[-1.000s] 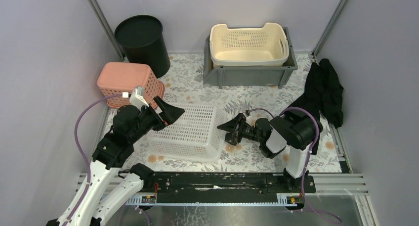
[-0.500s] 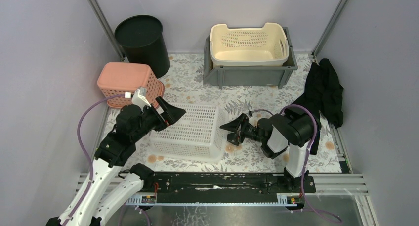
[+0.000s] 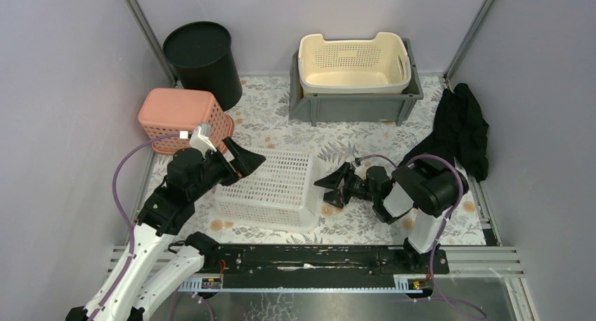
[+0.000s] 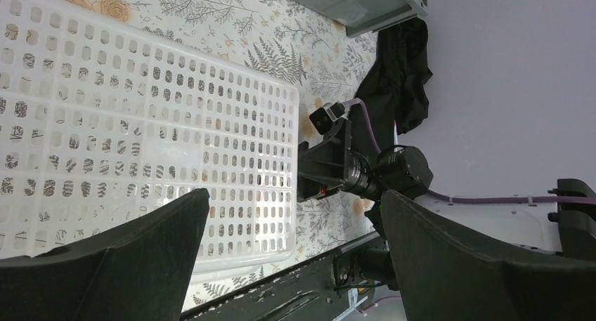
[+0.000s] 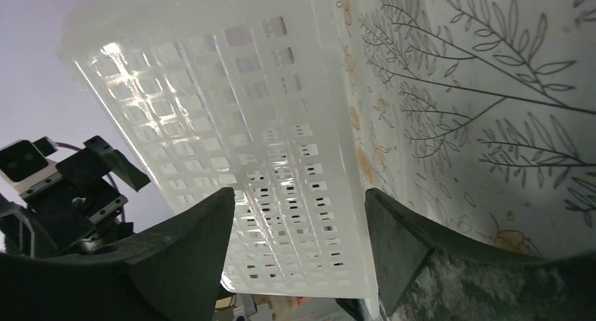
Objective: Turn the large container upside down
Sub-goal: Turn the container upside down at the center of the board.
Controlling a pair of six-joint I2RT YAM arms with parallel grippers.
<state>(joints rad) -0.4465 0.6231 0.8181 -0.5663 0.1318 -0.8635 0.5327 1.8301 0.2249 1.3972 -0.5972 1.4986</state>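
The large white perforated basket rests in the middle of the floral table with its flat base facing up and its rim on the table. It also shows in the left wrist view and the right wrist view. My left gripper is open and empty, hovering over the basket's left end. My right gripper is open and empty, low over the table just right of the basket's right wall, not touching it.
A black bin stands at the back left, with an upturned pink basket in front of it. A cream basket sits in a grey crate at the back. A black cloth lies at the right. A black rail runs along the near edge.
My right arm has drawn back slightly to the right, its gripper staying open beside the basket. My left gripper has shifted slightly. The basket has moved slightly to the right.
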